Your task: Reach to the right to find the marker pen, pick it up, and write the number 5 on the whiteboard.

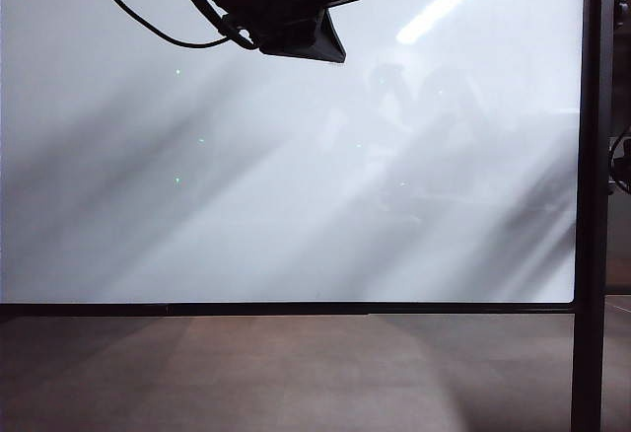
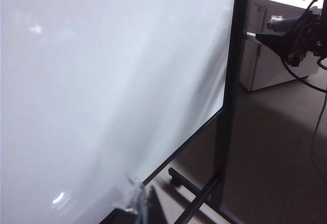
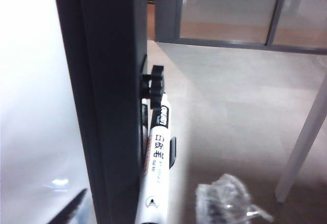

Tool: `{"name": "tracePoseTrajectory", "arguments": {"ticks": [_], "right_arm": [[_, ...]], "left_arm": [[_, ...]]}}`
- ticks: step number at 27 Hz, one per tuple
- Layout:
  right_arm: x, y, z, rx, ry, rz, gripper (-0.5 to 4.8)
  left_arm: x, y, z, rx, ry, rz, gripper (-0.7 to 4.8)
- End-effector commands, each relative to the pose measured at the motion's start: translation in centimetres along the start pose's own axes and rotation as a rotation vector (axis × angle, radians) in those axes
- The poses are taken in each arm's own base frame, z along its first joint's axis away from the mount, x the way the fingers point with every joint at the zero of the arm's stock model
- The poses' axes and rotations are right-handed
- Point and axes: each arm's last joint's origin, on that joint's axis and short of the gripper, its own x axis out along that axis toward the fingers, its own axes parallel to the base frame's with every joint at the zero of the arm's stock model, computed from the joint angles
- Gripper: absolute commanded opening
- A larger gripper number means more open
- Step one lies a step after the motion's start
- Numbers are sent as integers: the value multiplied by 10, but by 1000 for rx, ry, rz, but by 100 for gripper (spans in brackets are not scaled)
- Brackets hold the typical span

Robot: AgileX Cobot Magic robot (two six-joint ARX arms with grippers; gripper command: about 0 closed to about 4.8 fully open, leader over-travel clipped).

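The whiteboard fills the exterior view, glossy and blank; no number 5 shows on it. The marker pen, white with black print, stands along the board's black post in the right wrist view. My right gripper is open past the board's right edge. Its dark fingertip is on the board side and its tape-wrapped fingertip on the far side, with post and pen between them, untouched. My left gripper hangs high before the board. Its fingertips are together, holding nothing.
A black knob sticks out of the post just beyond the pen. The board's wheeled foot rests on the brown floor. A white cabinet stands behind the right arm. A white leg rises nearby.
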Motion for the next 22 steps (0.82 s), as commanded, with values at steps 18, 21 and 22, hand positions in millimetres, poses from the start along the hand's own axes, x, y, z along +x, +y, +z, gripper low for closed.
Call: {"name": "tracePoseTrajectory", "arguments": {"ticks": [18,21,22], "right_arm": [[12,-3,-11,-31,-18,1,282],[12,-3,-11,-34,-25,0,282],[12,-3,-10,-35,-29,0,282]], "left_arm": [[-1,0,2,9,1,-2,-5],[-1,0,1,8,15,-5,-5],[-1,0,1,8,15,-5,-5]]}}
